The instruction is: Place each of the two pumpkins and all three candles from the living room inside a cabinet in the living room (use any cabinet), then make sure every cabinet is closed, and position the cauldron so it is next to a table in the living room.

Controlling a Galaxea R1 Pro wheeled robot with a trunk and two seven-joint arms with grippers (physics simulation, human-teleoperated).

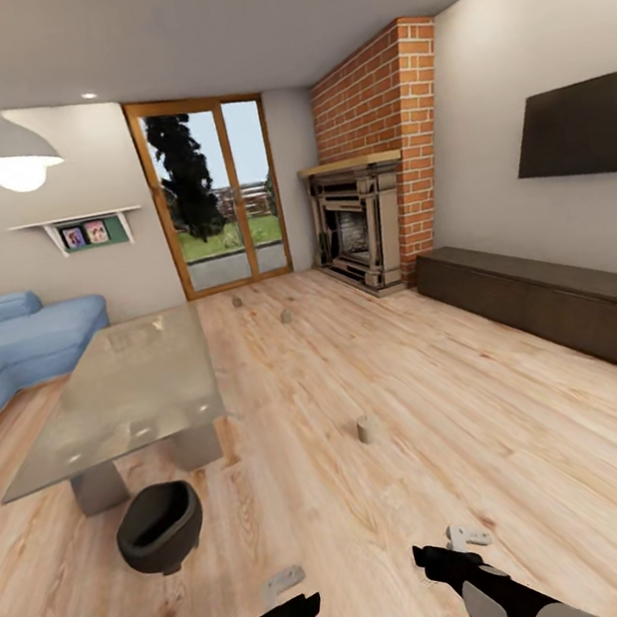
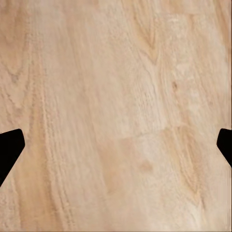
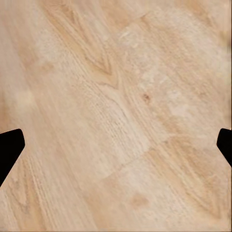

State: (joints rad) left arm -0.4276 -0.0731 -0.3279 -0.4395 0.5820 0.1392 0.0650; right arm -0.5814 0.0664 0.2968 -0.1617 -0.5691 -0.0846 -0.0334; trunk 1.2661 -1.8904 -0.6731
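Cauldron [image 1: 160, 526]: you are looking at it sitting on the wood floor [image 1: 386, 517] at lower left of the head view, just beside the near end of the table; its mouth is tilting up and I cannot make out anything inside.
Table [image 1: 130, 385]: its glossy grey top is stretching up the left middle of the frame, bare.
Cabinet [image 1: 561, 304]: it is running along the right wall under the TV [image 1: 581, 129], every front lying flush and closed.
Candles: one [image 1: 368, 428] is standing on the floor at centre; two more [image 1: 286, 316] [image 1: 237, 301] are lying farther back, near the glass door [image 1: 218, 198], too small to tell apart for sure.
Left gripper [image 2: 116, 145]: your fingers are spreading wide at the frame edges, holding nothing, bare floor between them.
Right gripper [image 3: 116, 145]: likewise gaping wide, gripping nothing, over bare floor.
Arms: both are reaching in at the bottom edge of the head view.
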